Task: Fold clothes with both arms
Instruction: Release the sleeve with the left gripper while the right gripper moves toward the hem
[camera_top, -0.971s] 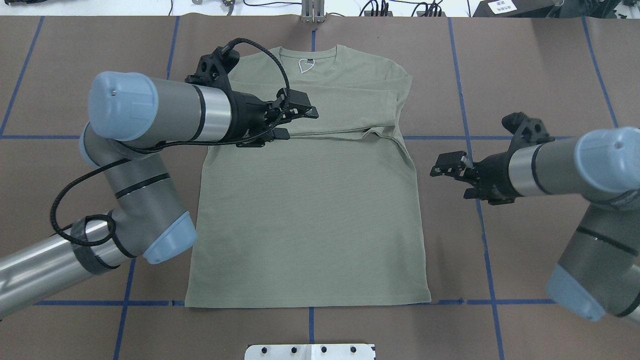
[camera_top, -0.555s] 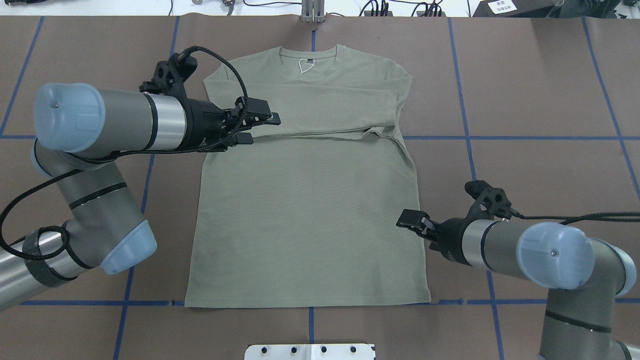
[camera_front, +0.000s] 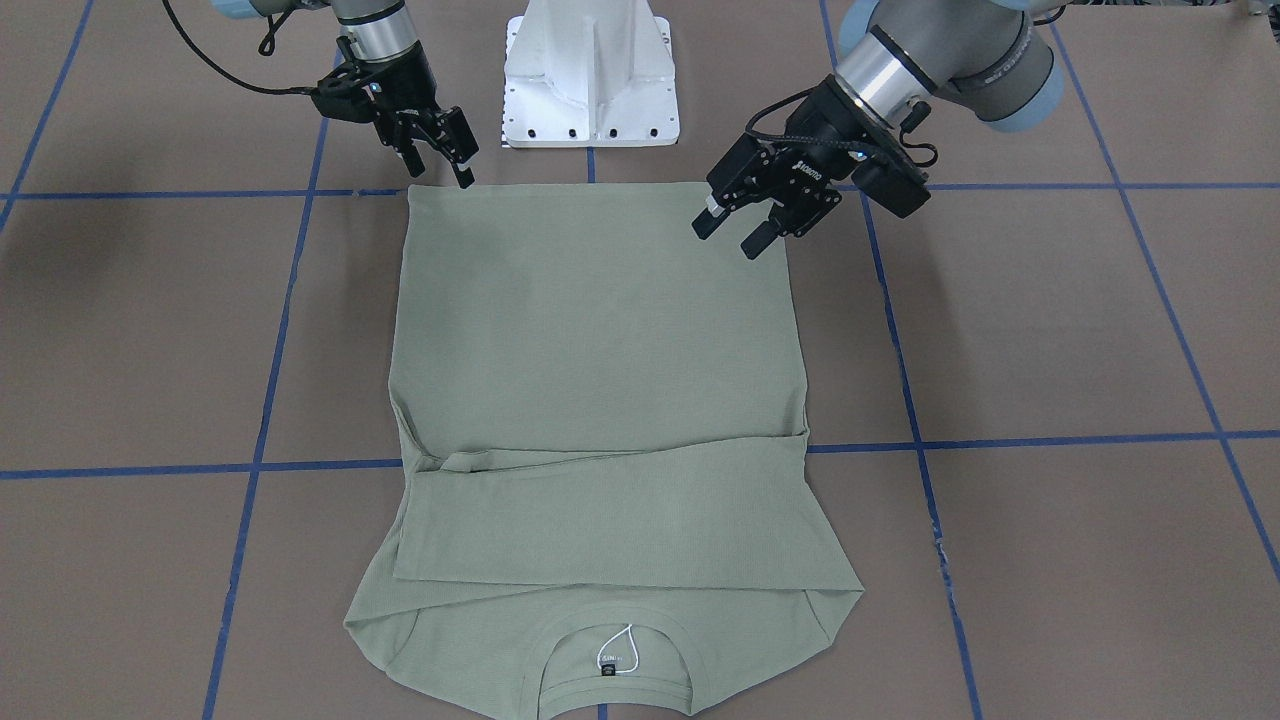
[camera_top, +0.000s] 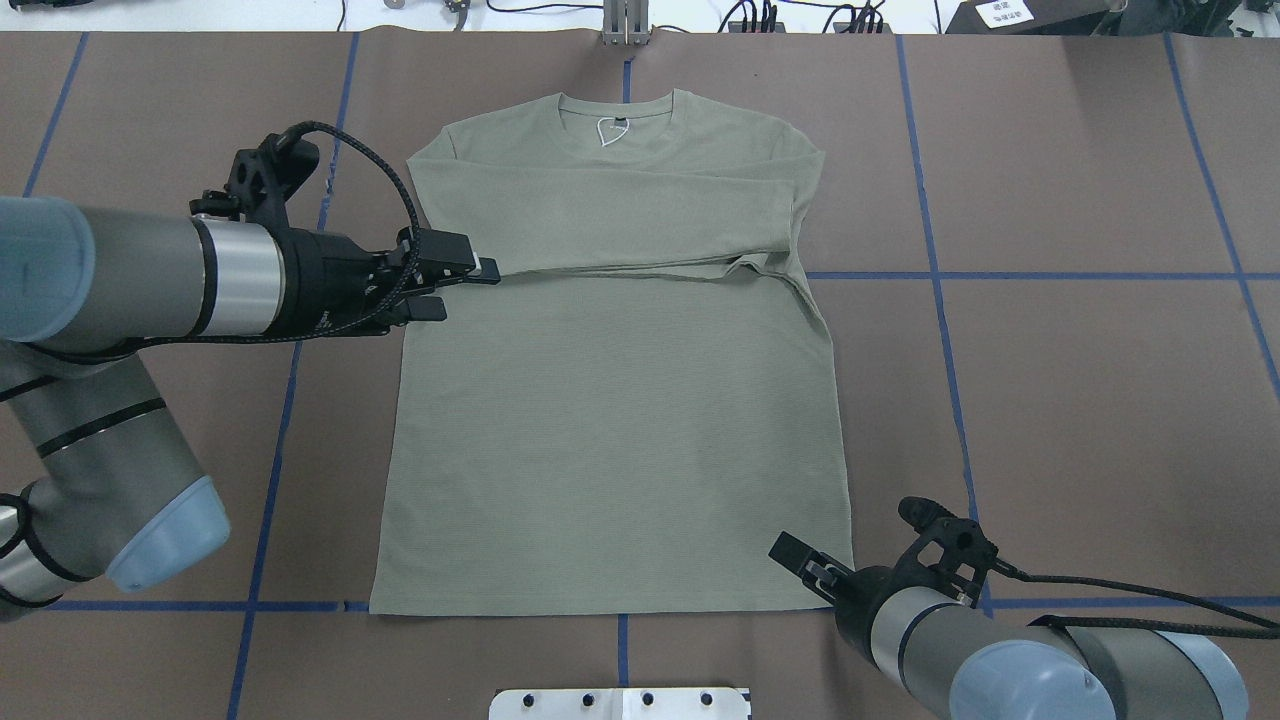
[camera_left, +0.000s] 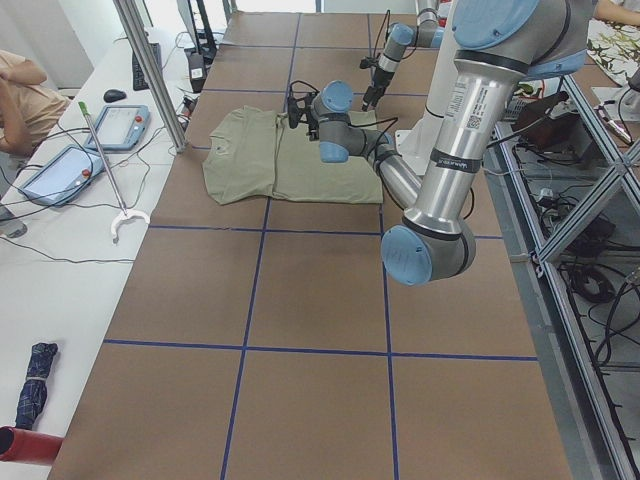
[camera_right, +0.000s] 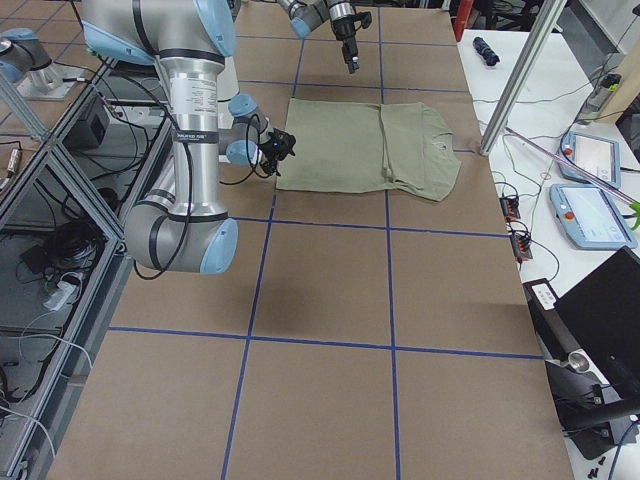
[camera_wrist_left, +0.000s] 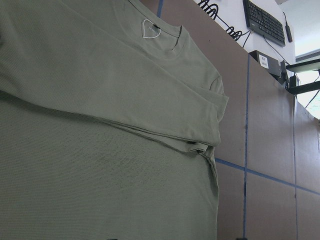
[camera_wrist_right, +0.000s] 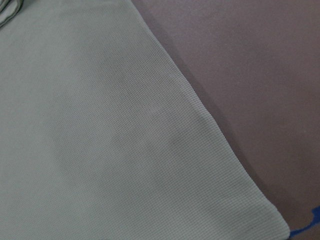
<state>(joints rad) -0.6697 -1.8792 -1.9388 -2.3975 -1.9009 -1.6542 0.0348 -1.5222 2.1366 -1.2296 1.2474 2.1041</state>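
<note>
Across the brown bench (camera_top: 1080, 180), the sage-green long-sleeved shirt (camera_top: 615, 420) is lying flat, sleeves folded over its chest. The left gripper (camera_top: 470, 291) is hovering at its left edge, fingers spread wide; the right gripper (camera_front: 440, 172) is hanging by the hem corner, fingers apart.

Silver-grey arms (camera_top: 150, 285), light blue caps (camera_top: 165, 535), black cables (camera_top: 398, 182), black grippers (camera_front: 725, 238)

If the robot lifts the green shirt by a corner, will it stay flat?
Probably not: the shirt lies limp, and its sleeves are folded flat across it, so it likely droops. The fine knit looks thin, so it is probably light too.
</note>
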